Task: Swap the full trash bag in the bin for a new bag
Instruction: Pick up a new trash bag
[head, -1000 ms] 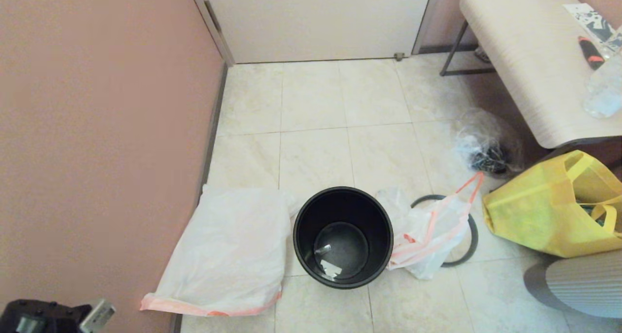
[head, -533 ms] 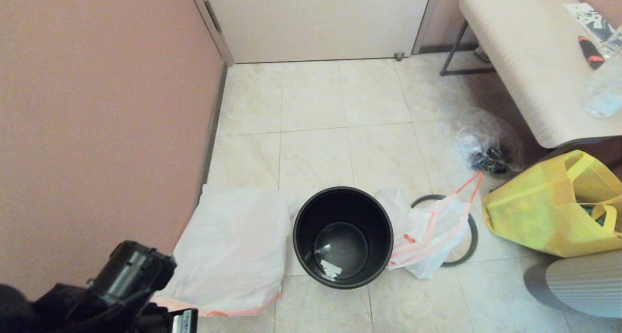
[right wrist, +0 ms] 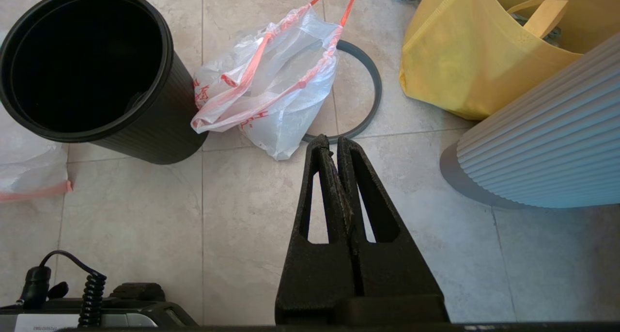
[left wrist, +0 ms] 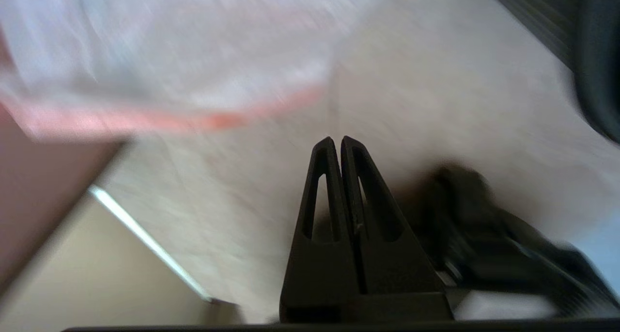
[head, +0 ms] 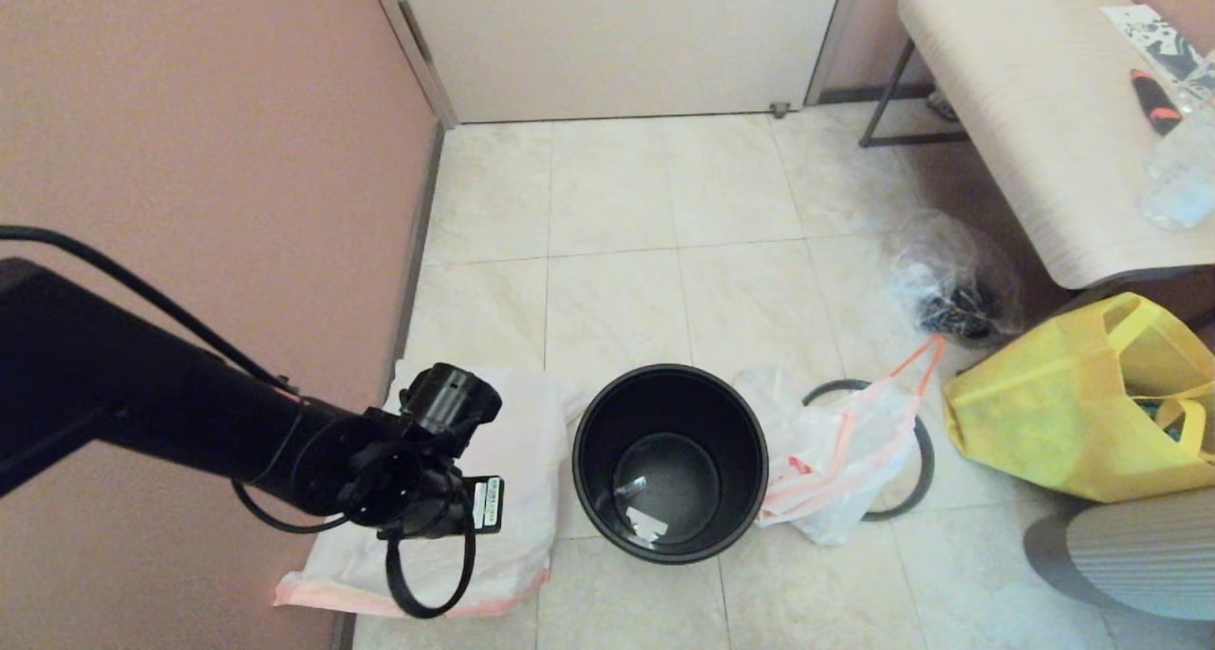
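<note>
My left claw, clenched empty, hangs above the new bag by the wall. The bin stands empty beside it. My right claw is clenched too.

Black bin upright on floor tiles, unlined; grey ring off, lying flat; full trash bag slumped atop ring, touching bin — new bag flat on bin's other side.
</note>
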